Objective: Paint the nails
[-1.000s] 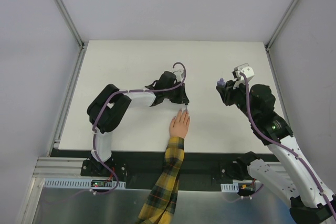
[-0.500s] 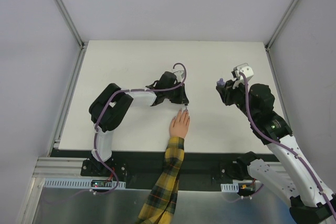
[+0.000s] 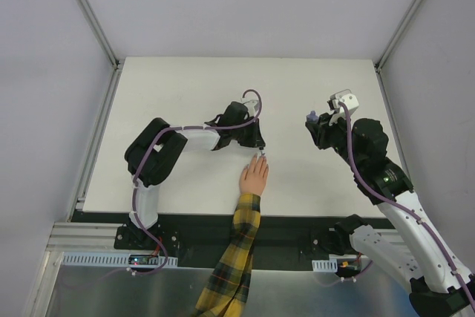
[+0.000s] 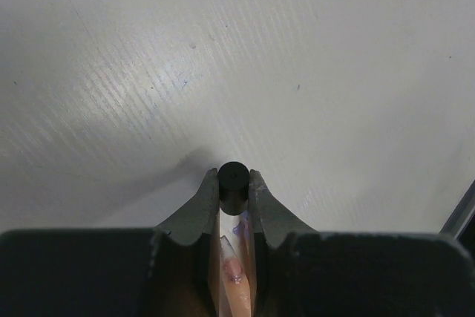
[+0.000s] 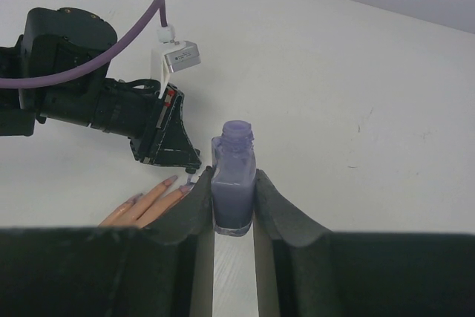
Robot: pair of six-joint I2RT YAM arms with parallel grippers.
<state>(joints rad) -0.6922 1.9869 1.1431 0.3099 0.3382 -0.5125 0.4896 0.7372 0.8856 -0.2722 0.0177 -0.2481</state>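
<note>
A pale hand (image 3: 254, 177) with a yellow-and-dark plaid sleeve (image 3: 236, 257) lies flat on the white table, fingers pointing away. My left gripper (image 3: 261, 152) is shut on a black brush cap (image 4: 233, 182) and stands right at the fingertips. In the left wrist view, one nail (image 4: 233, 268) shows between the fingers below the cap, with purple polish on it. My right gripper (image 5: 234, 198) is shut on an uncapped purple bottle (image 5: 234, 180) and holds it upright to the right of the hand. The right wrist view shows the hand (image 5: 148, 202) and nails (image 5: 172, 180).
The table (image 3: 185, 87) is white, with grey walls and metal frame posts around it. Its right edge (image 3: 386, 109) is close to my right arm. The black near edge (image 3: 297, 220) lies under the sleeve.
Almost nothing. My left arm has shifted very slightly while its gripper stays at the fingertips. The right arm and the hand have not moved.
</note>
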